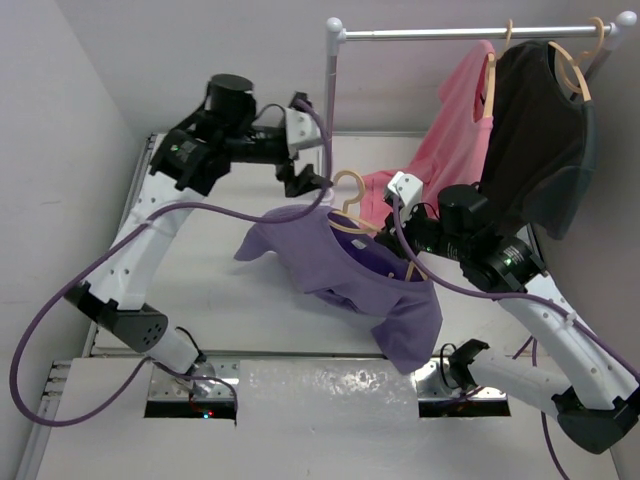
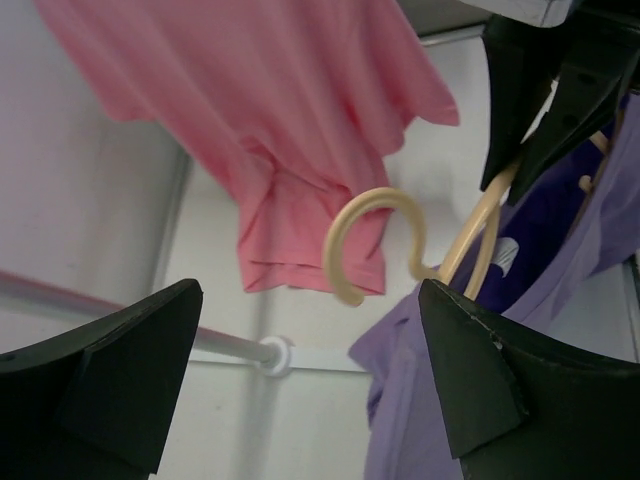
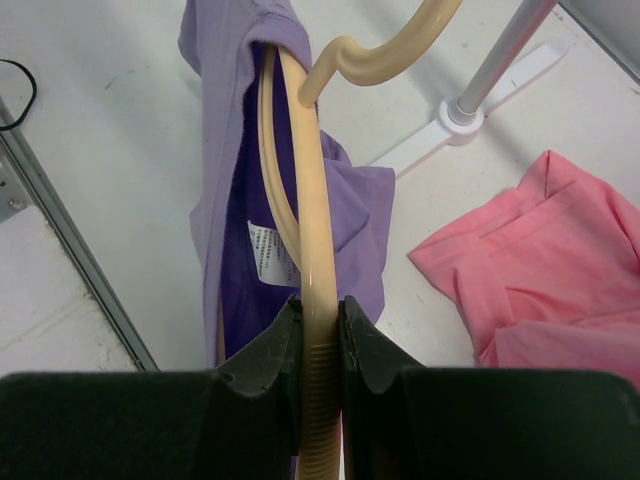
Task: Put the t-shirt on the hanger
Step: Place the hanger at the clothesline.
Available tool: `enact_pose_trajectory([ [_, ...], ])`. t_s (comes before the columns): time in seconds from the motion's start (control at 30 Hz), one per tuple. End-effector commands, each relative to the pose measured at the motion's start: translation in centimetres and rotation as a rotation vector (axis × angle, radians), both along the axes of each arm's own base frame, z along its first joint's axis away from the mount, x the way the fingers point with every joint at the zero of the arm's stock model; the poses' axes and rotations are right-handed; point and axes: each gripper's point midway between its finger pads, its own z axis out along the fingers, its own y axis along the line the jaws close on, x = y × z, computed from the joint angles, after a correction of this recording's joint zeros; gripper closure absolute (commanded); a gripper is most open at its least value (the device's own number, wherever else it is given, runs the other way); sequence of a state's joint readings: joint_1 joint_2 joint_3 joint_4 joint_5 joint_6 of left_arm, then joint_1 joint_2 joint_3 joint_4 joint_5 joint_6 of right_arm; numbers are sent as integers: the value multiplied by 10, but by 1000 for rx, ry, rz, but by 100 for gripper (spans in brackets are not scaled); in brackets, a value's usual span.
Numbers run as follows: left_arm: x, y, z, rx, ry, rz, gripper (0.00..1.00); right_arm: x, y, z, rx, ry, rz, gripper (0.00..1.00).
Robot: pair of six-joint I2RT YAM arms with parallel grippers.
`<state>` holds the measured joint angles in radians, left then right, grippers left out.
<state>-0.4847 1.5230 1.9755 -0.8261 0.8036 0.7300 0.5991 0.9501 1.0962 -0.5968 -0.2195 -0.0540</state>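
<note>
White table (image 1: 220,290), rack foot (image 3: 470,105) standing on it, pink shirt's hem (image 3: 540,260) pooled beside.

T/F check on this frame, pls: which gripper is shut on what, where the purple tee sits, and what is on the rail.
1. The right gripper is shut on the hanger. True.
2. The left gripper is shut on the hook. False: its fingers stand wide apart, with the hook beyond them.
3. The t-shirt lies flat on the table. False: it is draped on the hanger, held up off the table.
4. The pink shirt and the black shirt hang from the rail. True.
5. The t-shirt's hanger is already hooked on the rail. False: its hook is free, well short of the rail.
</note>
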Motion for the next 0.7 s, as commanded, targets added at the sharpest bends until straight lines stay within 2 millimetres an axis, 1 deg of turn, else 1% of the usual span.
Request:
enact_pose_trajectory([
  [0.0, 1, -17, -32, 99, 47, 31, 14, 6, 12, 30, 81, -88, 24, 100],
  [0.07, 1, -27, -34, 98, 53, 20, 14, 6, 13, 29, 78, -86, 26, 100],
  [0.1, 3, -33, -32, 78, 70, 18, 14, 5, 14, 28, 74, -84, 28, 100],
  [0.13, 5, -36, -32, 72, 82, 13, 14, 5, 15, 28, 74, -84, 31, 100],
  [0.17, 7, -41, -38, 79, 102, -4, 15, 5, 15, 27, 71, -84, 29, 100],
  [0.2, 6, -42, -37, 85, 101, -14, 17, 4, 16, 26, 68, -83, 33, 100],
  [0.23, 7, -42, -40, 94, 104, -16, 22, 4, 16, 27, 70, -86, 34, 100],
  [0.27, 10, -43, -47, 110, 110, -14, 32, 4, 16, 27, 69, -86, 33, 100],
  [0.33, 11, -41, -53, 137, 106, -13, 42, 4, 17, 28, 73, -93, 33, 100],
  [0.4, 11, -40, -56, 148, 95, -20, 55, 5, 18, 29, 76, -96, 33, 100],
  [0.47, 8, -45, -60, 159, 88, -24, 80, 5, 19, 27, 74, -94, 38, 100],
  [0.5, 6, -46, -61, 165, 87, -36, 85, 5, 20, 27, 74, -94, 39, 100],
  [0.53, 1, -48, -63, 166, 93, -64, 86, 5, 20, 27, 74, -94, 39, 100],
  [0.57, -5, -49, -65, 174, 92, -91, 98, 6, 20, 26, 70, -94, 43, 100],
  [0.6, -8, -50, -66, 171, 95, -105, 100, 5, 21, 25, 67, -93, 45, 100],
  [0.63, -13, -51, -64, 162, 102, -115, 100, 6, 20, 23, 61, -93, 44, 100],
  [0.67, -14, -50, -62, 156, 96, -113, 100, 6, 19, 22, 56, -92, 42, 100],
])
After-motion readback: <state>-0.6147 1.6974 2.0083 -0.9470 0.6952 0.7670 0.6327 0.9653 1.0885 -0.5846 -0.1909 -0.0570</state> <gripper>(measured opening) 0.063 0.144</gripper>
